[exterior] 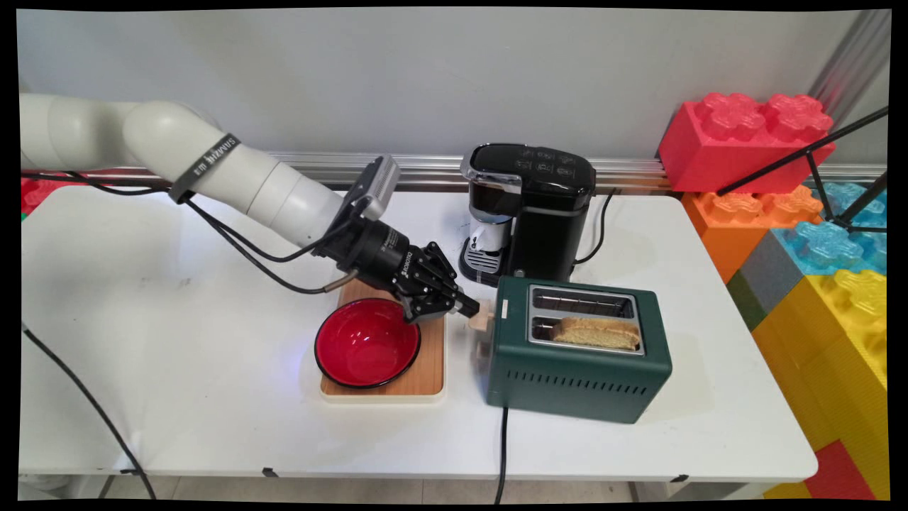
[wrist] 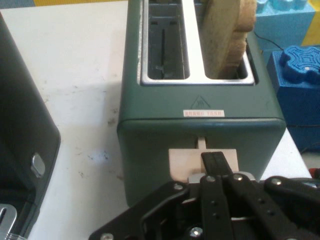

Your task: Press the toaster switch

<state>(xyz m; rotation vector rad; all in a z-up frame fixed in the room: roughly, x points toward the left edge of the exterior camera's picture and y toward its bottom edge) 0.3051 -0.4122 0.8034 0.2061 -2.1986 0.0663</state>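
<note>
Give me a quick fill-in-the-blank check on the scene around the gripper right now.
1. The gripper is at the toaster's ____.
2. The bread slice stands in the slot ____ the camera in the main view.
3. The red bowl sits on a wooden ____.
4. The black machine behind the toaster is a ____ maker.

Missing words: lever; nearer; board; coffee

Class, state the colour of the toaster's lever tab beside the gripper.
Pale beige lever tab, clearest in the hand view.
</note>
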